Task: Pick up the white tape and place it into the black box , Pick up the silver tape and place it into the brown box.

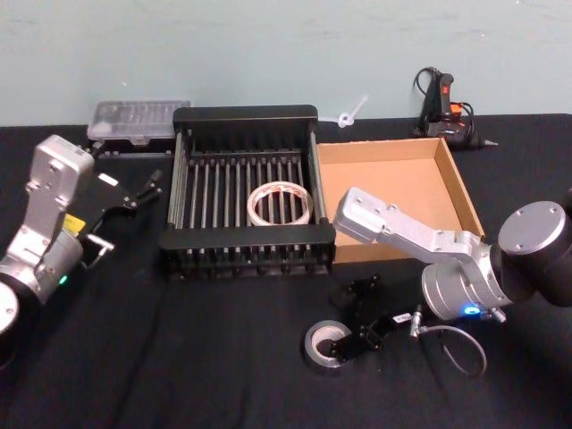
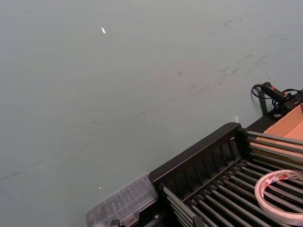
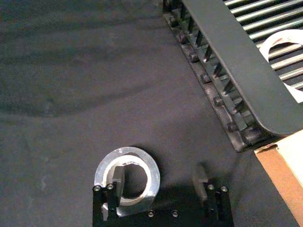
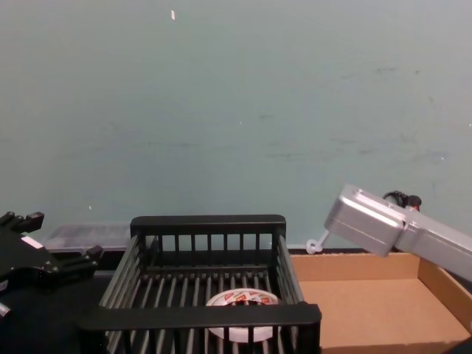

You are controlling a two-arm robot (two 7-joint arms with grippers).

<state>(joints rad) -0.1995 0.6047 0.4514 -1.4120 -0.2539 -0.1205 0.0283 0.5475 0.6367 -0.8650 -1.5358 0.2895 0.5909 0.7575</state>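
Observation:
The white tape (image 1: pixel 280 204) with red marks lies flat on the ribbed floor of the black box (image 1: pixel 246 246); the left wrist view has the white tape (image 2: pixel 280 195) too. On the black table in front of the box lies the silver tape (image 1: pixel 324 347). My right gripper (image 3: pixel 158 182) is open and low over the silver tape (image 3: pixel 128 175), one finger inside its core and the other outside the roll, with one wall between them. The brown box (image 1: pixel 451 183) stands to the right of the black box. My left gripper (image 1: pixel 136 189) hovers open, left of the black box.
A clear plastic case (image 1: pixel 138 121) sits behind the black box at the left. A black glue gun (image 1: pixel 445 105) with its cord lies at the back right, near a small white piece (image 1: pixel 351 114). A grey cable (image 1: pixel 458 347) loops beside my right wrist.

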